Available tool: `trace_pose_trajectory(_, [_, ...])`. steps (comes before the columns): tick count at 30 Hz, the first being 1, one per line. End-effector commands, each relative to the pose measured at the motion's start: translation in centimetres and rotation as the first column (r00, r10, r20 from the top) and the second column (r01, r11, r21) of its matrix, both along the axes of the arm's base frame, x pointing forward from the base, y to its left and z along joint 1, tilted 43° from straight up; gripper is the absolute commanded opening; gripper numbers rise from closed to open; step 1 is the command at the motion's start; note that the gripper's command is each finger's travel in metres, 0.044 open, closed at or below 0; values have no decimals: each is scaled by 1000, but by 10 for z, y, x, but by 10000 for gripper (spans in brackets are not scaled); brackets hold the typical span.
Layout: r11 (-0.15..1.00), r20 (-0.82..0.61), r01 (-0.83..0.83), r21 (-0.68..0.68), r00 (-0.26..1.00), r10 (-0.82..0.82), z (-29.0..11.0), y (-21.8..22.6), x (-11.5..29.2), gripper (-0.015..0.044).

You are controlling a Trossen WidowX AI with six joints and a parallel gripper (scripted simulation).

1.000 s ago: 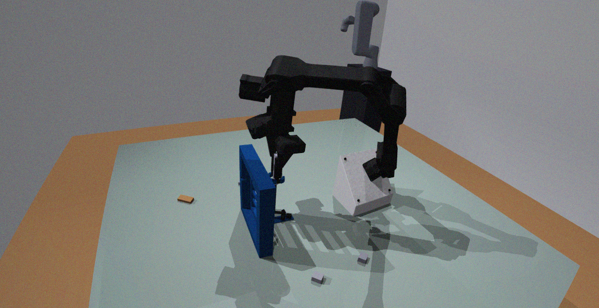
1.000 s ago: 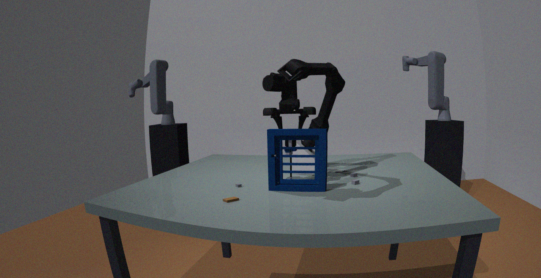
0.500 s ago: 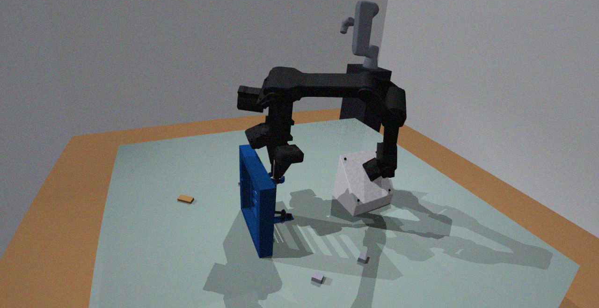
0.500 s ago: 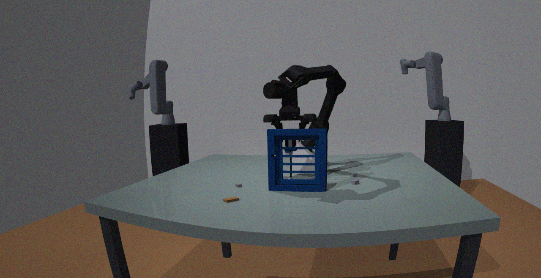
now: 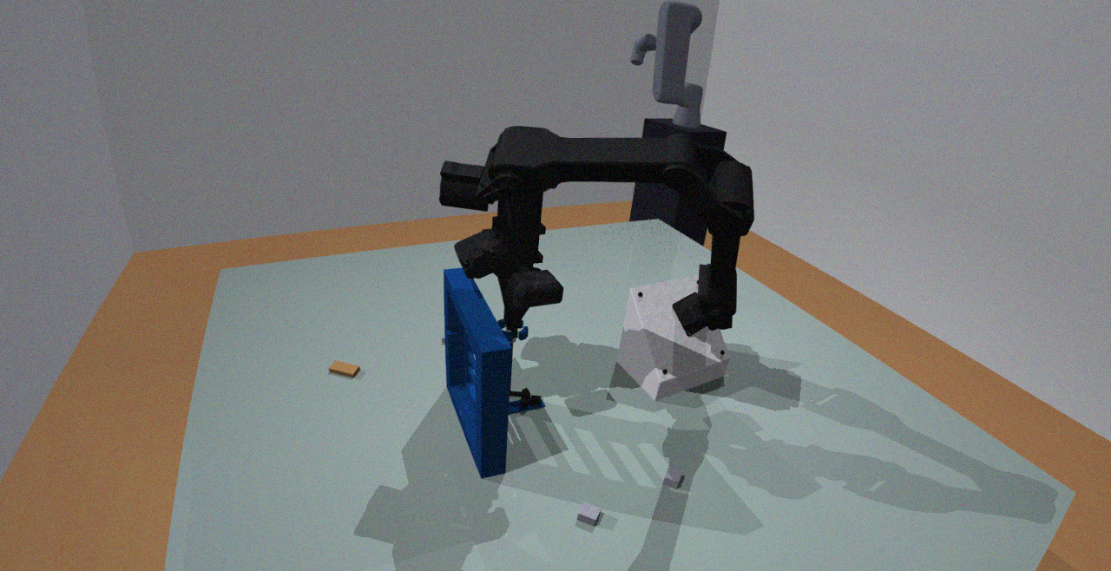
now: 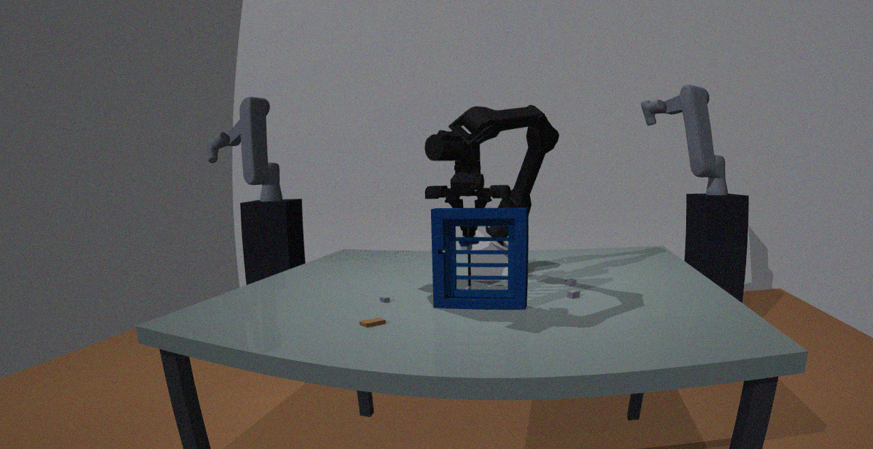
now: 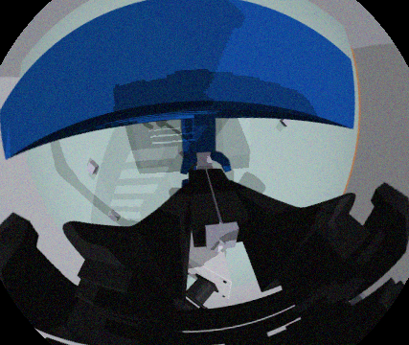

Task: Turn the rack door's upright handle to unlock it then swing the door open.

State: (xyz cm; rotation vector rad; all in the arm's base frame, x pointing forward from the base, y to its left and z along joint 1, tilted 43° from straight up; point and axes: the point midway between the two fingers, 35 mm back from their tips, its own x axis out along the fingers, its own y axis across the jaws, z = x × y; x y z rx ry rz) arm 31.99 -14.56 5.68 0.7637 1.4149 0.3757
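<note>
Pale green table (image 5: 279, 443) (image 6: 305, 351) (image 7: 285, 168) supports the whole setup. Two grey robot arms (image 5: 673, 47) (image 6: 254, 140) (image 6: 698, 128) stand on dark pedestals beyond the table edge, well apart from the blue rectangular rack frame. The black jointed arm (image 5: 606, 160) (image 6: 509, 117) rises on the handle side of that frame and reaches down to it. A pale, slant-sided block (image 5: 652, 350) (image 7: 215, 278) is at the arm's foot, also on the frame's handle side.

The blue rack frame (image 5: 496, 404) (image 6: 518, 263) (image 7: 281, 43) stands upright. Fitted inside its opening is a blue barred door (image 6: 482, 265), which appears closed; the bars run horizontally, and whether the frame contains anything else cannot be determined.

Close behind the frame's top bar, as seen in the exterior view, the black gripper (image 5: 513, 311) (image 6: 468, 217) (image 7: 208, 187) is closed on the upright black-and-grey handle (image 7: 221, 234), squeezing it from both sides. The handle is on the frame's arm-facing side.

In the exterior view, a flat orange block (image 5: 344, 369) (image 6: 372, 322) lies left of the frame with one small grey block (image 6: 384, 299); two further grey blocks (image 5: 588, 514) (image 5: 673, 479) (image 6: 573, 294) (image 6: 570, 282) lie right of it.
</note>
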Motion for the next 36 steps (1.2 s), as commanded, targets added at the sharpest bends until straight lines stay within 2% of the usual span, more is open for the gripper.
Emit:
trace_pose_trajectory(1, [1000,-4,4,2,1000,-4,0,0,0,55])
trace_pose_trajectory(5, [1000,-4,4,2,1000,-4,0,0,0,28])
trace_pose_trajectory(10, [1000,-26,28,7,999,-28,0,0,0,27])
trace_pose_trajectory(18, [950,-280,313,20,914,-295,0,0,0,27])
trace_pose_trajectory(26, [820,-514,571,-42,691,-508,0,0,0,27])
trace_pose_trajectory(36, [576,-717,789,-214,274,-641,0,0,0,27])
